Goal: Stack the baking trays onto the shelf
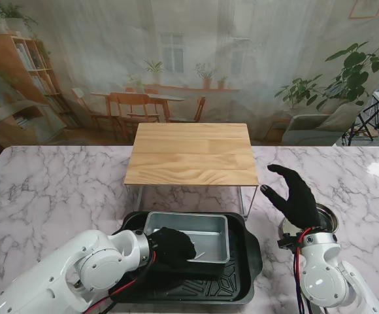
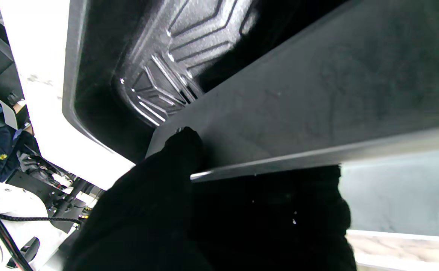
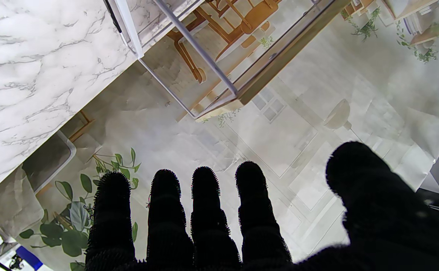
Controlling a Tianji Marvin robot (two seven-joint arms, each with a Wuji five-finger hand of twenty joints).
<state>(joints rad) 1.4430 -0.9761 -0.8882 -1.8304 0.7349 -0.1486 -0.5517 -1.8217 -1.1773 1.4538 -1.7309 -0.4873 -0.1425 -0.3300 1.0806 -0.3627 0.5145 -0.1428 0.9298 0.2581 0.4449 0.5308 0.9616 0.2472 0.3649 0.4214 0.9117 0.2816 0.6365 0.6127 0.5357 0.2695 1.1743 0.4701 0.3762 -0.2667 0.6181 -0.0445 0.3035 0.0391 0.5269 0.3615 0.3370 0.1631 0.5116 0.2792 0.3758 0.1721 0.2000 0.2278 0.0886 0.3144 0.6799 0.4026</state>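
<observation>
A wooden shelf (image 1: pixel 193 154) on thin metal legs stands at the table's middle. Nearer to me lies a large black baking tray (image 1: pixel 245 271) with a ribbed floor (image 2: pixel 174 56). A smaller silver tray (image 1: pixel 199 229) sits inside it. My left hand (image 1: pixel 173 247) is opening at the silver tray's near left rim. The thumb (image 2: pixel 182 150) is by the tray's outer wall (image 2: pixel 317 94), and the other fingers are hidden inside. My right hand (image 1: pixel 297 196) is open, fingers (image 3: pixel 204 210) spread, raised right of the shelf (image 3: pixel 264 71) and holding nothing.
A round metal dish (image 1: pixel 323 219) sits on the marble table (image 1: pixel 46 196) right under my right hand. The shelf's right legs (image 1: pixel 247 199) stand between that hand and the trays. A printed room backdrop runs behind the table.
</observation>
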